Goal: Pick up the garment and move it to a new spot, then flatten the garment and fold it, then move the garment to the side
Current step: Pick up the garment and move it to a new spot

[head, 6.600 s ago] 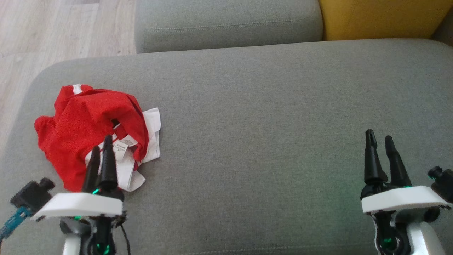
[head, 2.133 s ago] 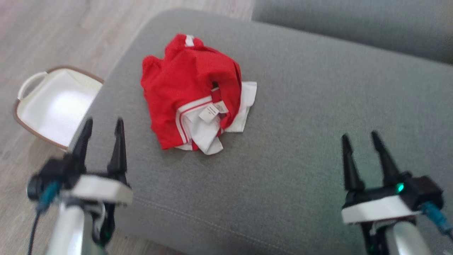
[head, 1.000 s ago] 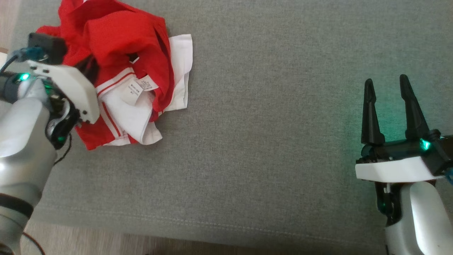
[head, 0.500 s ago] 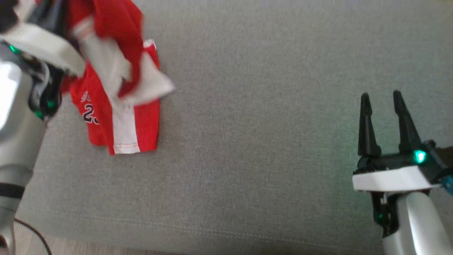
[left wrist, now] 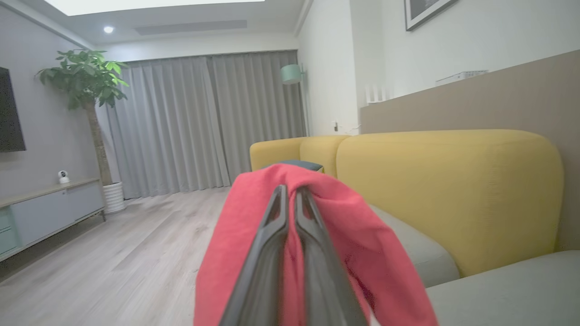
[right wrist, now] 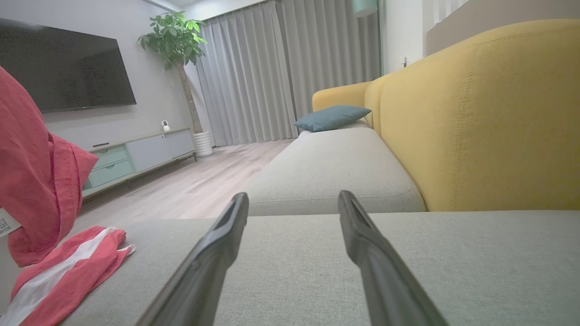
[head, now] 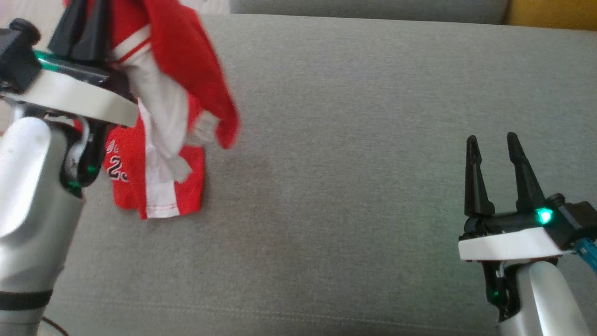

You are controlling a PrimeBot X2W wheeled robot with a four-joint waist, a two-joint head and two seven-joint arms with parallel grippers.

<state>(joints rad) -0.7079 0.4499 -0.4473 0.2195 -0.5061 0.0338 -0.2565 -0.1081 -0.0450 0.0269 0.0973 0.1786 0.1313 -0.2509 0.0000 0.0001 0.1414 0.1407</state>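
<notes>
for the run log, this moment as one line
left fingers: shut on garment | garment: hanging, hem on sofa | right fingers: open, empty

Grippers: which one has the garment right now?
The left gripper: shut on the red and white garment, which hangs from it with the hem on the grey cushion. The right gripper stands open and empty.

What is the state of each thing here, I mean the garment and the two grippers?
left gripper: shut on the garment, raised
garment: crumpled, hanging from the left gripper, lower end lying on the grey seat cushion
right gripper: open, holding nothing, apart from the garment
</notes>
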